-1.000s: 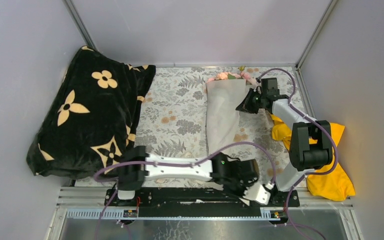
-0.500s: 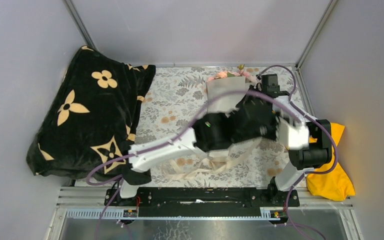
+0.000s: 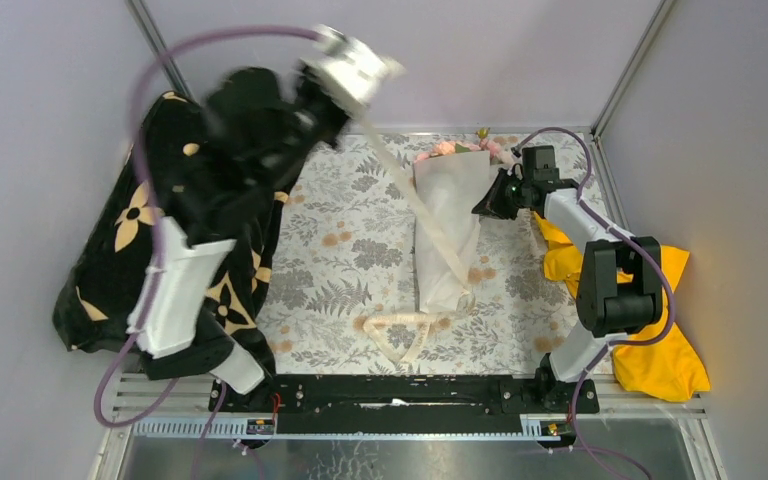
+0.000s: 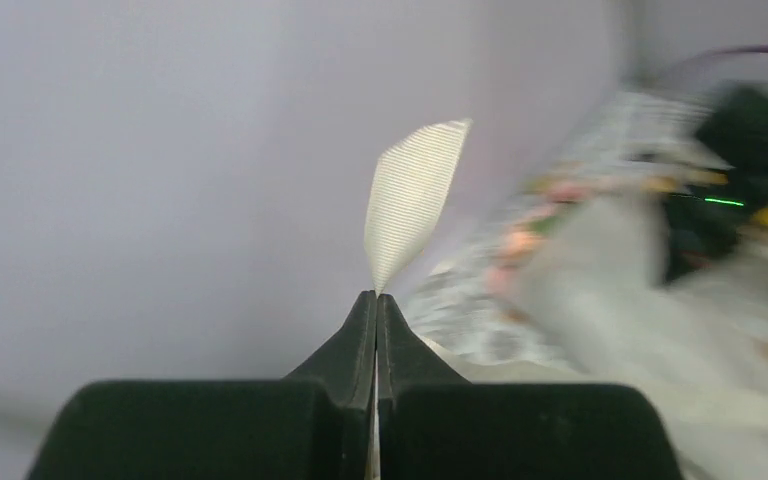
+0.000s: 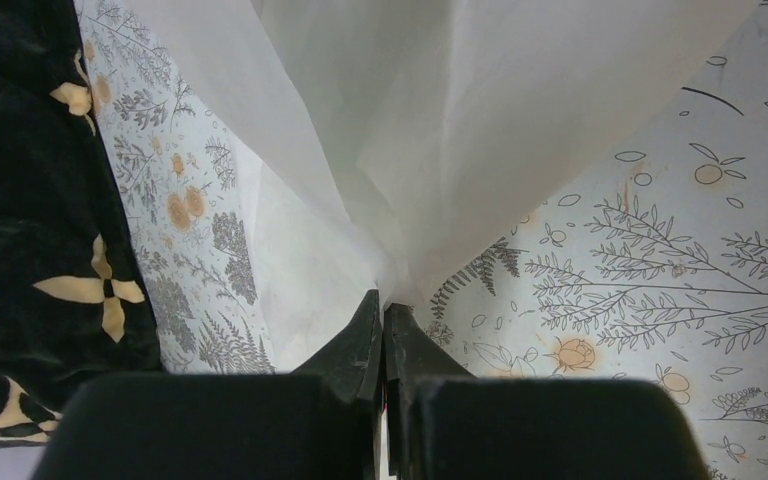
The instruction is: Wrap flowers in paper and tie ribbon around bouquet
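Ribbon stretched taut from a paper-wrapped bouquet

The bouquet (image 3: pixel 448 225) lies upper middle in the overhead view on the grey floral tablecloth (image 3: pixel 350 240). It is a cone of translucent white paper (image 5: pixel 440 120) with pink roses (image 3: pixel 448 151) at its top end. The cream ribbed ribbon (image 4: pixel 412 200) slants from the left gripper (image 4: pixel 376 300), clamped on it at upper left, to the cone's narrow end, then loops below. The right gripper (image 5: pixel 381 300) pinches the paper's right edge.

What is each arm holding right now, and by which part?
Left jaws: the ribbon, near its free end. Right jaws: the paper, at its side edge.
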Controlling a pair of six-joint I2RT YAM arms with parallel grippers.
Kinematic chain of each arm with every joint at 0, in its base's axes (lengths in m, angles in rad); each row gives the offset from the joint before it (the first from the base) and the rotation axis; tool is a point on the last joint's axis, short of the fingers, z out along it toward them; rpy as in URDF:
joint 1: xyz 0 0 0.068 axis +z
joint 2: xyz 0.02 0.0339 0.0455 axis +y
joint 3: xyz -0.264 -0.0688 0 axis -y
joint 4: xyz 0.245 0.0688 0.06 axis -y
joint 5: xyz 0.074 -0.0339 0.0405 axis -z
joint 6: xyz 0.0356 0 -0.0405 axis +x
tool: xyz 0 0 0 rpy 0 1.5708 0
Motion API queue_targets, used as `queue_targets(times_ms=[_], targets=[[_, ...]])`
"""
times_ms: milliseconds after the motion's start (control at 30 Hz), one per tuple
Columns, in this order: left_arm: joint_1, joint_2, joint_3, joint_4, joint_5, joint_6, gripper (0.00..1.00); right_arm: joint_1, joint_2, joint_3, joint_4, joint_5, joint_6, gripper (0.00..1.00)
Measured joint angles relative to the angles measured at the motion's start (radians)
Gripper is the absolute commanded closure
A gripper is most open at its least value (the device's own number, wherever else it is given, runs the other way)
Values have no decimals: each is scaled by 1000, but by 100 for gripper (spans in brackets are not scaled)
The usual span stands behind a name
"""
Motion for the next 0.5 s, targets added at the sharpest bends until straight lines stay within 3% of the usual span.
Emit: queue_targets(times_ms=[167,333,500], targets=[[221,-117,56,136,-309,172,100,0,13,12,0,1,-6,100],[227,-145,253,423,-499,431,100,0,14,24,-8,11,-11,100],[227,-277,219,434,-555,448,100,0,16,42,-17,21,-14,100]])
